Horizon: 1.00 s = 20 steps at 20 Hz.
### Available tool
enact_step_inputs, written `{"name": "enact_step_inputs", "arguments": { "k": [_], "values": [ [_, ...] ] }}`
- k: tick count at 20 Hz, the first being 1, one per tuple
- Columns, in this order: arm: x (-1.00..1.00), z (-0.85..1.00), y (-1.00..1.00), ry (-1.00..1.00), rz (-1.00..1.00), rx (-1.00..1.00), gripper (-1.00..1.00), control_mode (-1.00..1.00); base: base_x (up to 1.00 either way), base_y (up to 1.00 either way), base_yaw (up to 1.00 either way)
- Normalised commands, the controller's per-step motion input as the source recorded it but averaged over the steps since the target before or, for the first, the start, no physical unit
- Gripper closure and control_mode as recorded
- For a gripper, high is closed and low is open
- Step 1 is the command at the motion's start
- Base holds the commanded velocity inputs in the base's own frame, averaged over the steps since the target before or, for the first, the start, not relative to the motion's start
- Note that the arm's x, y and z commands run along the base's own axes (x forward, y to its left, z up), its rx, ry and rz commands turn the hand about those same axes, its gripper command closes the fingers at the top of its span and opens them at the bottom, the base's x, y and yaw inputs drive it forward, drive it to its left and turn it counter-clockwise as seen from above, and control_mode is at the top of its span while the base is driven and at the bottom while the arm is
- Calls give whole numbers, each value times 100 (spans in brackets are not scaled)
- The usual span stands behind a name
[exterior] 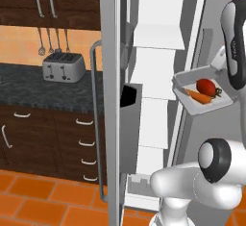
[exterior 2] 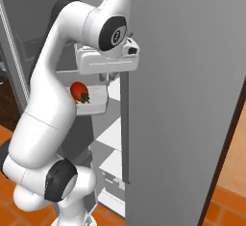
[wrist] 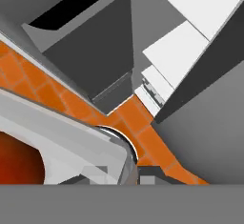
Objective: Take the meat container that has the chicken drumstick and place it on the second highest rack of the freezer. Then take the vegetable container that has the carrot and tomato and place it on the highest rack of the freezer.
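Observation:
The vegetable container (exterior: 192, 106), a shallow white tray, hangs in the air in front of the open freezer (exterior: 153, 76), level with its upper shelves. In it lie the red tomato (exterior: 205, 85) and the orange carrot (exterior: 199, 96). From the right base view, my gripper (exterior 2: 108, 79) reaches down from the white hand onto the container's (exterior 2: 96, 106) back rim, shut on it, with the tomato (exterior 2: 79, 91) beside it. The hand view looks down past the container's rim (wrist: 90, 144) and the tomato (wrist: 14, 163). The meat container and the chicken drumstick are out of view.
The freezer door (exterior: 130, 124) stands open at the left, with its black dispenser panel and long handle (exterior: 95, 119). A grey fridge wall (exterior 2: 187, 100) rises close on the right. A toaster (exterior: 63, 69) sits on the dark counter (exterior: 29, 88). Orange floor tiles (exterior: 38, 196) lie below.

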Motion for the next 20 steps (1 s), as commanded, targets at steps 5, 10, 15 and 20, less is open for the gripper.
{"name": "enact_step_inputs", "arguments": {
  "k": [5, 10, 15, 20],
  "values": [
    [7, -7, 0, 0, -12, 3, 100, -100, -1, 0, 0],
    [33, -1, 25, -2, -78, 24, 100, -100, 0, 0, 0],
    [36, 10, 41, 0, -69, 23, 100, -100, 0, 0, 0],
    [17, -2, 25, 3, -72, 33, 100, -100, 0, 0, 0]
  ]
}}
